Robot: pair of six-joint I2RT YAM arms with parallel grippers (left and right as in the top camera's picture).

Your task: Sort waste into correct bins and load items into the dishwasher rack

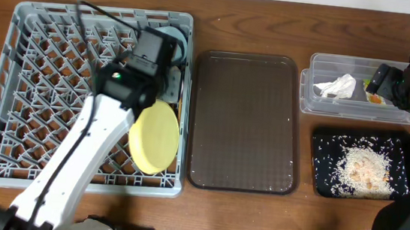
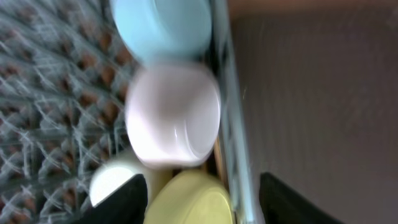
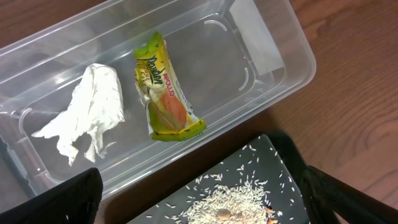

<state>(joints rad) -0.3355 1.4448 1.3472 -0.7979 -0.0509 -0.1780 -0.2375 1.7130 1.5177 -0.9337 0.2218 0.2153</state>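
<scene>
- The left gripper (image 2: pixel 205 200) is over the right side of the grey dishwasher rack (image 1: pixel 34 91). In the left wrist view its two dark fingers (image 2: pixel 124 204) stand spread at the bottom corners and pinch nothing.
- The round yellow plate (image 1: pixel 154 136) sits on edge in the lower right of the rack, close to the rack's right wall.
- In the blurred wrist view the pale pink bowl (image 2: pixel 174 118) is in the middle, just above the plate. The light blue bowl (image 2: pixel 165 25) is above it at the top edge, near the rack's upper right corner.
- A small white cup (image 2: pixel 112 179) shows at lower left, beside the plate; the blur hides whether they touch.
- The dark brown serving tray (image 1: pixel 246 123) lies flat in the middle of the frame, just right of the rack.
- The right gripper (image 3: pixel 205 199) is spread wide and holds nothing — one dark finger (image 3: pixel 62 199) at each bottom corner of its view.
- The clear plastic tub (image 3: pixel 249 56) at the upper right holds the crumpled white napkin (image 3: pixel 87 112) and, beside it and apart from it, the green-and-yellow snack wrapper (image 3: pixel 165 87).
- The shallow black tray (image 1: pixel 324 145), just below the tub, holds the rice scraps (image 1: pixel 366 170) — a central heap with loose grains around it.
</scene>
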